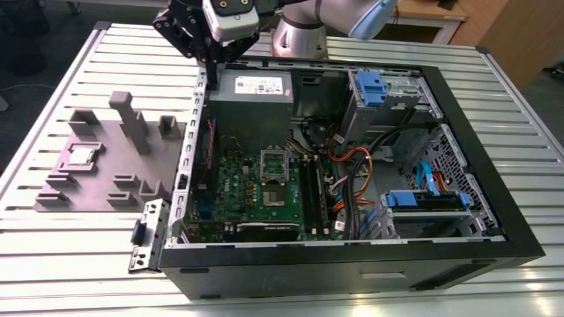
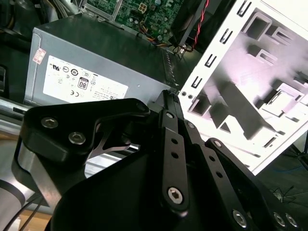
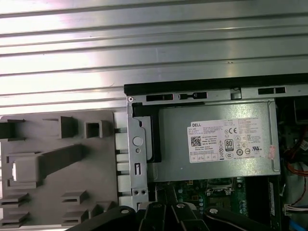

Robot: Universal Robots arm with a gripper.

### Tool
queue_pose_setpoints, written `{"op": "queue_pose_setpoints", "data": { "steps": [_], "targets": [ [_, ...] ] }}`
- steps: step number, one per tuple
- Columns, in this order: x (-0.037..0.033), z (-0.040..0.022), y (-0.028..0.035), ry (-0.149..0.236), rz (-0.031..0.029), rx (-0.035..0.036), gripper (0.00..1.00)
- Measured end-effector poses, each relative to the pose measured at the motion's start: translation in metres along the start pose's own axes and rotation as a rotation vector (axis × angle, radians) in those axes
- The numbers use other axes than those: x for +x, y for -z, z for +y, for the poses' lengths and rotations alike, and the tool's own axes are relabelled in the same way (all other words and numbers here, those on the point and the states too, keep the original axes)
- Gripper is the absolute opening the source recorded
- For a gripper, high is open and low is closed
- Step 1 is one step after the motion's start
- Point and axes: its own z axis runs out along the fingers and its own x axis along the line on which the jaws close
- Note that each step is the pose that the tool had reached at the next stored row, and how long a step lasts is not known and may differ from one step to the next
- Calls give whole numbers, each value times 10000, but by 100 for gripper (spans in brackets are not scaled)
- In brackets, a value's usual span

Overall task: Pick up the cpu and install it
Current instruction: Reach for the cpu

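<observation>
Silver-grey cpu [image 1: 82, 156] sits on the grey fixture [image 1: 105, 191] (untouched); claw [image 1: 212, 66] clenched, empty, above the computer case [image 1: 308, 277].

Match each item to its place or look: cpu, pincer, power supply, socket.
Items
1. cpu
2. pincer
3. power supply
4. socket

Places or looks
a. on the motherboard
b. grey box with a white label
c. on the grey fixture, outside the case
d. above the case's edge, beside the power supply

Pairs: 1-c, 2-d, 3-b, 4-a
</observation>
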Motion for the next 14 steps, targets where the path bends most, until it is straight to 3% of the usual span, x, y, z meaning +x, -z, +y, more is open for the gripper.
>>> {"op": "queue_pose_setpoints", "data": {
  "steps": [14],
  "targets": [
    [42,-4,-21,-1,35,2,11]
  ]
}}
